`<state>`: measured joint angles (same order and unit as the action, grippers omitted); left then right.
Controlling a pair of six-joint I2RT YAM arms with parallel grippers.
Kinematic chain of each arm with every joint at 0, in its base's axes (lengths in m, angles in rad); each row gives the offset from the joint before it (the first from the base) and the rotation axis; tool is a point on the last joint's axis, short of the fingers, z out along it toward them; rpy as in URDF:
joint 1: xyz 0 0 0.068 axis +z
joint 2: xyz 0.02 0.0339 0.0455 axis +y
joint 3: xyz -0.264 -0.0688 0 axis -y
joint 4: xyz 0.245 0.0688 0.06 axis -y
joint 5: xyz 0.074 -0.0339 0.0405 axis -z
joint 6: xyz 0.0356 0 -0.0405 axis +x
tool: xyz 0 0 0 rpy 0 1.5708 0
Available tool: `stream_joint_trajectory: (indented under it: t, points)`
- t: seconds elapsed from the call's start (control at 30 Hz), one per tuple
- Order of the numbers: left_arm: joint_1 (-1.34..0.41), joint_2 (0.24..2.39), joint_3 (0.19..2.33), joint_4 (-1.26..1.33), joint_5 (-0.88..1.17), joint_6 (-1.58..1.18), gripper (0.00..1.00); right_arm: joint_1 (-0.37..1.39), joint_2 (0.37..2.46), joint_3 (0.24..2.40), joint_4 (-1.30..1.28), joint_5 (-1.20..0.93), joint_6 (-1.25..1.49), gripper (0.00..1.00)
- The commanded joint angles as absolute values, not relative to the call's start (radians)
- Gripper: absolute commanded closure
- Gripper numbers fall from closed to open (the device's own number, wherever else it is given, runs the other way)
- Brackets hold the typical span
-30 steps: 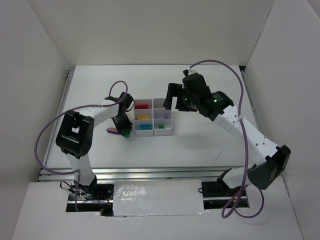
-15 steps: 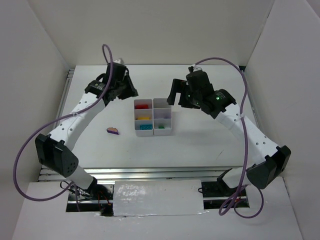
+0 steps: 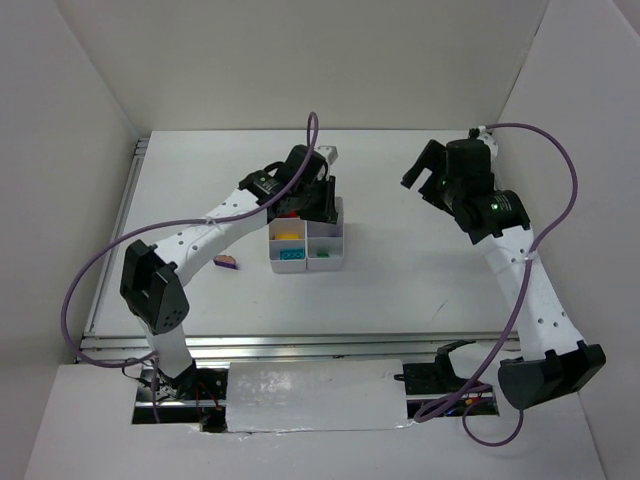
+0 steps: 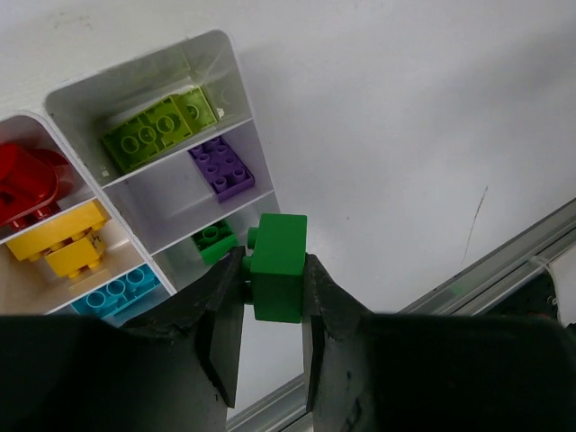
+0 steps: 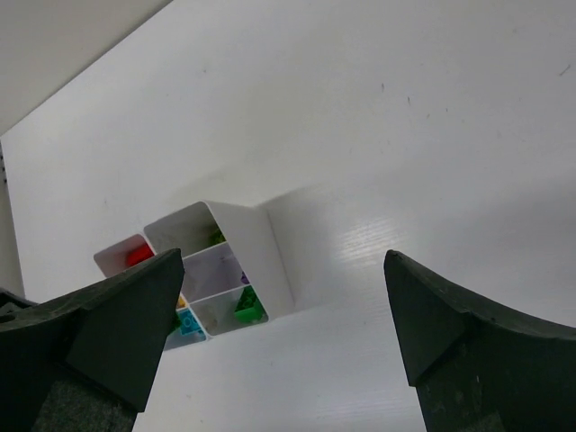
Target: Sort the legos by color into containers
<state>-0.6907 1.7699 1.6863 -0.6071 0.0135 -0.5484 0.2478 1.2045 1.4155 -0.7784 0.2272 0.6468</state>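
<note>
**Green brick held over the bins**

My left arm reaches across the table, my left gripper [image 4: 273, 270] pinching a green lego [image 4: 277, 261] over the containers [image 4: 243, 99]. My right arm stands off to the right, its right gripper [image 5: 284, 256] spread wide.

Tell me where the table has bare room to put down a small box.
Free: the wide patch between the containers and the right arm; also the near strip before the rail. Crowded: over the containers, under the left arm.

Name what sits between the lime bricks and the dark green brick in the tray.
A purple brick, in the compartment between the lime bricks and dark green brick, seen in the left wrist view.
</note>
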Motion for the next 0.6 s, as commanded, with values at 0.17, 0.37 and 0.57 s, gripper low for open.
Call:
stream_joint_trajectory:
  t: [0.17, 0.37, 0.57]
  points:
    - [-0.696, 1.824, 1.663, -0.623, 0.072, -0.529, 1.00, 0.233, 1.155, 1.351, -0.750, 0.167, 0.653, 0.00]
    - [-0.698, 1.822, 1.629, -0.634, 0.072, -0.554, 1.00, 0.233, 1.140, 1.347, -0.746, 0.170, 0.641, 0.00]
    - [-0.698, 1.845, 1.628, -0.686, 0.064, -0.549, 1.00, 0.232, 1.132, 1.325, -0.732, 0.167, 0.641, 0.00]
